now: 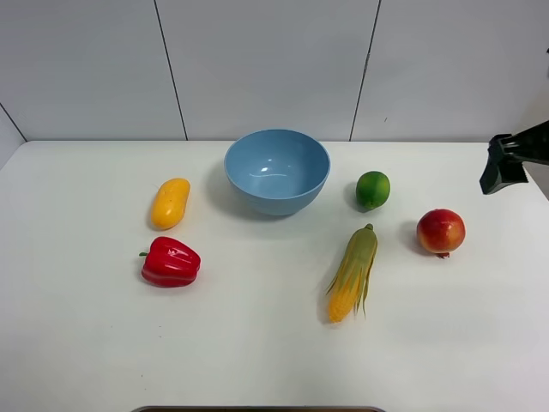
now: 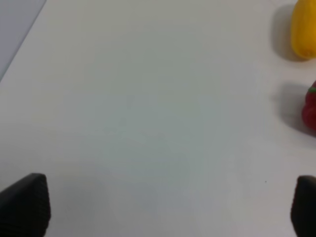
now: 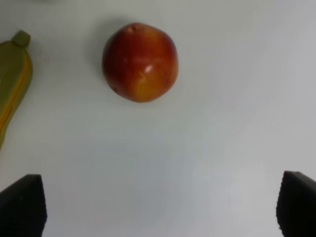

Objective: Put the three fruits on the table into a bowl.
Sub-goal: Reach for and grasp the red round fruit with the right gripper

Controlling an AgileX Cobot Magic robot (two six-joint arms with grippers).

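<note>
Pomegranate (image 1: pixel 441 232) lies on the table (image 1: pixel 257 343) right of the bowl (image 1: pixel 283 202), lime (image 1: pixel 372 189) and mango (image 1: pixel 170 202) also outside it; first pick pending: right gripper (image 3: pixel 158 207), spread and empty like the left gripper (image 2: pixel 168 207), must drop over the pomegranate and close.

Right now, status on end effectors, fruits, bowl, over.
Both open, empty: left end effector over table, right end effector near pomegranate. Pomegranate, lime, mango on table; bowl empty. Lime, corn cob roughly between pomegranate and bowl.
</note>
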